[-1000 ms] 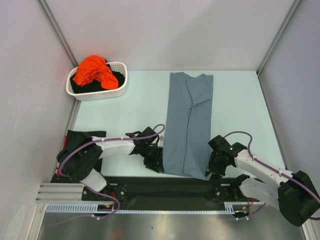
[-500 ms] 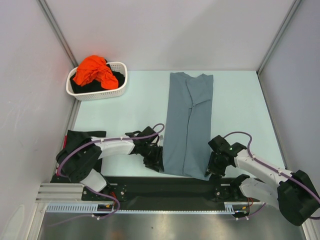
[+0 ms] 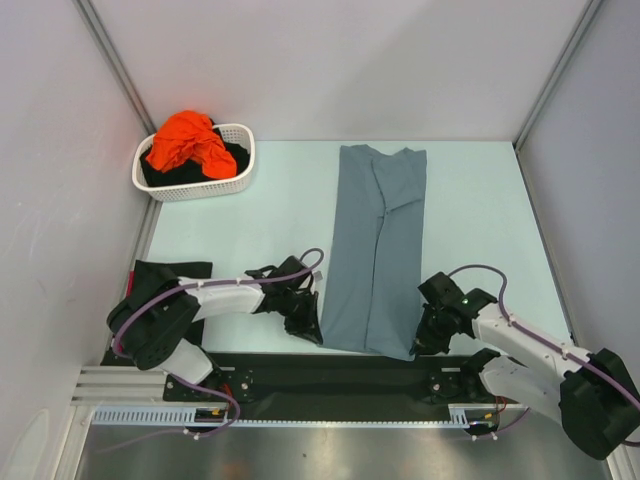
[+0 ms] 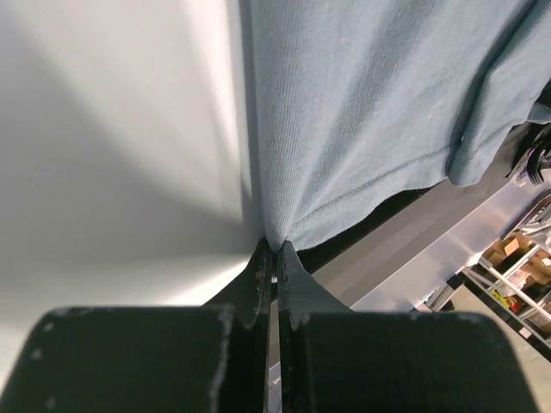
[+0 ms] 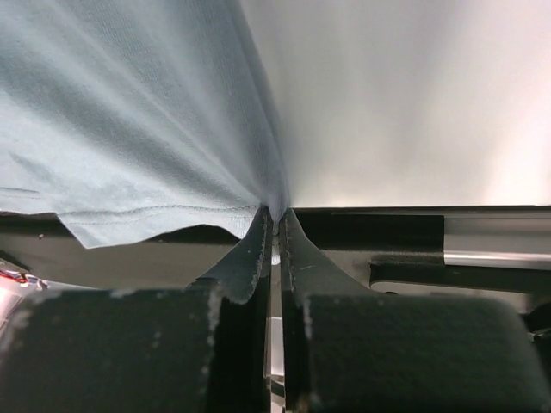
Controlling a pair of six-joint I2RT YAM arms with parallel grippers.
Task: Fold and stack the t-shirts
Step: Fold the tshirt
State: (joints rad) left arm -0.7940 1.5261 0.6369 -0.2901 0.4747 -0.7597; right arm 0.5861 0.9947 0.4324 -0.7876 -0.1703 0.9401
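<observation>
A grey-blue t-shirt [image 3: 375, 245], folded lengthwise into a long strip, lies from the back of the table to its near edge. My left gripper [image 3: 317, 334] is shut on the shirt's near left corner [image 4: 274, 241]. My right gripper [image 3: 417, 345] is shut on the near right corner [image 5: 275, 211]. The hem between them sags over the black front strip. An orange t-shirt [image 3: 186, 142] lies bunched on a black garment in a white basket [image 3: 240, 170] at the back left. A folded black t-shirt [image 3: 165, 275] lies at the near left.
Grey walls close in the table on the left, back and right. The black base strip [image 3: 330, 375] and a metal rail run along the near edge under the arms.
Both grippers have drawn the shirt's near corners slightly to the left; the hem has shifted a little. The rest of the shirt lies as before.
</observation>
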